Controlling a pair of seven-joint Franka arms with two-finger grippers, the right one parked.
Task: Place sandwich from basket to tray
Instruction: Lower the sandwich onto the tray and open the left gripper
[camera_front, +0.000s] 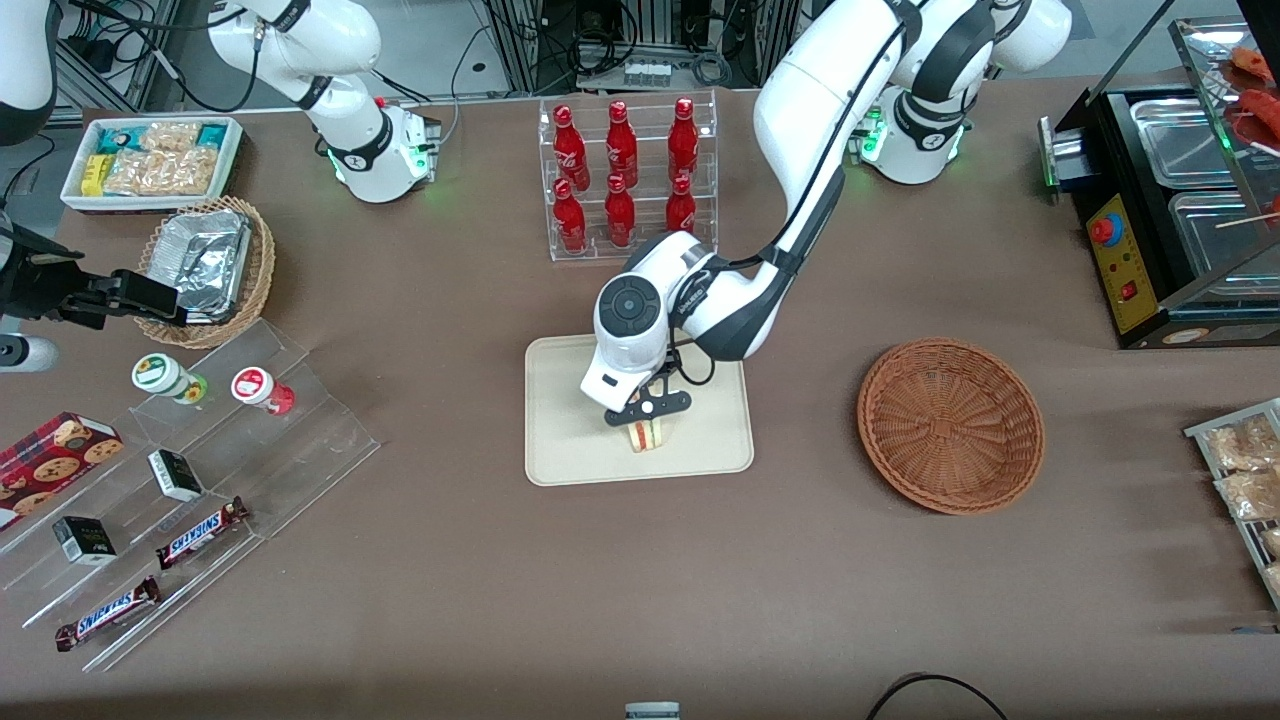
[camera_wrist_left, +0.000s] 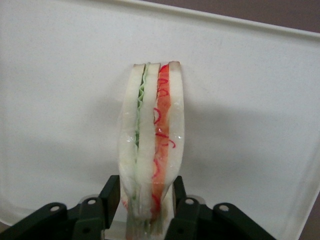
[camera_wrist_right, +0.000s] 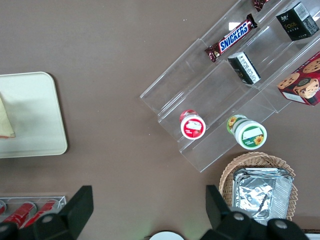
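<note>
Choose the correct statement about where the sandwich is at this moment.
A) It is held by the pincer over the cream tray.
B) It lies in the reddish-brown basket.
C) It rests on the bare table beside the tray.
A: the pincer grips the sandwich over the tray; the basket holds nothing.

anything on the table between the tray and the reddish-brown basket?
Nothing: front view shows bare brown cloth between the tray and the empty basket. The gripper is over the tray, shut on the sandwich.
</note>
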